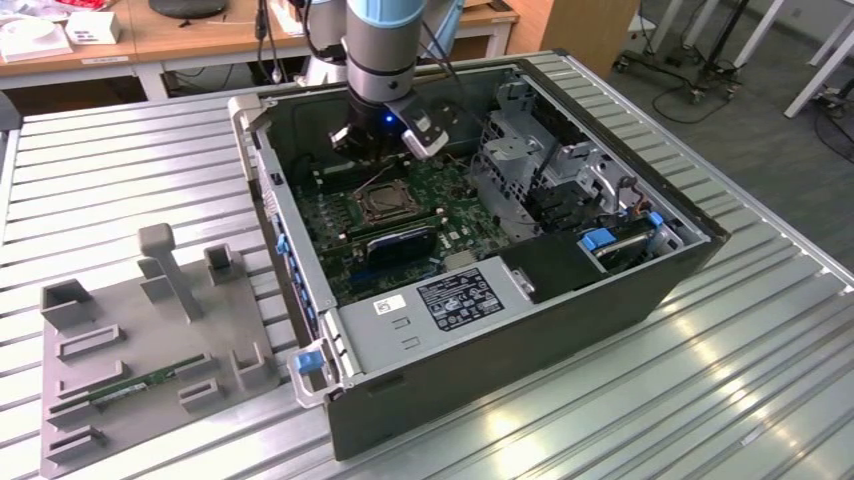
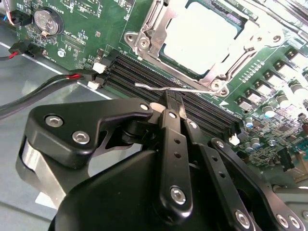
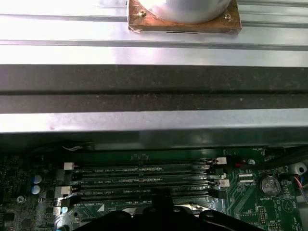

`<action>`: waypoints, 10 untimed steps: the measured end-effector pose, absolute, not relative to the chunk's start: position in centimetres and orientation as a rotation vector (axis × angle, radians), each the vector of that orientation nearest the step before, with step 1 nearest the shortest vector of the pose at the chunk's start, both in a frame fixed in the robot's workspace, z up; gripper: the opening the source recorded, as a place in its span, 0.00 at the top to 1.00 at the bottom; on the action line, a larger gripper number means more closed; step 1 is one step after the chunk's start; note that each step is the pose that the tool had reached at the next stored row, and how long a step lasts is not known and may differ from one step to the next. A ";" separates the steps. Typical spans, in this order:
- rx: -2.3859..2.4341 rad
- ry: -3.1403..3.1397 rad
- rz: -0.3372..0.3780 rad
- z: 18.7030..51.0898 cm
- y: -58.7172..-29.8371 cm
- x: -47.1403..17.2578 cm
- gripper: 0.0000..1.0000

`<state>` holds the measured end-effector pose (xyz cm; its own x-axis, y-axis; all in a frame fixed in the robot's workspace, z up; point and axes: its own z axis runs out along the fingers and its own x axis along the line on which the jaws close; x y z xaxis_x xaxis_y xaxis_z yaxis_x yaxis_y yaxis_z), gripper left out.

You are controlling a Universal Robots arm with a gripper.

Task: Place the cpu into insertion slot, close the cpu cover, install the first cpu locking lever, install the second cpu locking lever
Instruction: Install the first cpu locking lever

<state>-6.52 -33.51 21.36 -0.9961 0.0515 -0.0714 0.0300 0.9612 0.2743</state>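
Gripper, jaws pressed together, rests its tip against the locking lever beside the seated cpu, apparently to push it.

Open black computer case lying on the slatted metal bench. Toward the exterior view's left, just beside it, grey fixture tray holding a green memory stick. Inside the case, black memory slots near a coin battery.
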 end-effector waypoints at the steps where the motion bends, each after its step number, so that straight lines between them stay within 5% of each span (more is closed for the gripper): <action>1: 0.063 3.034 0.423 21.3 -33.5 -6.5 0.89; 10: 0.063 3.034 0.422 20.8 -33.5 -6.1 0.89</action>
<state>-6.13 -33.51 20.77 -0.9961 0.0515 -0.0713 0.0300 0.9612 0.2743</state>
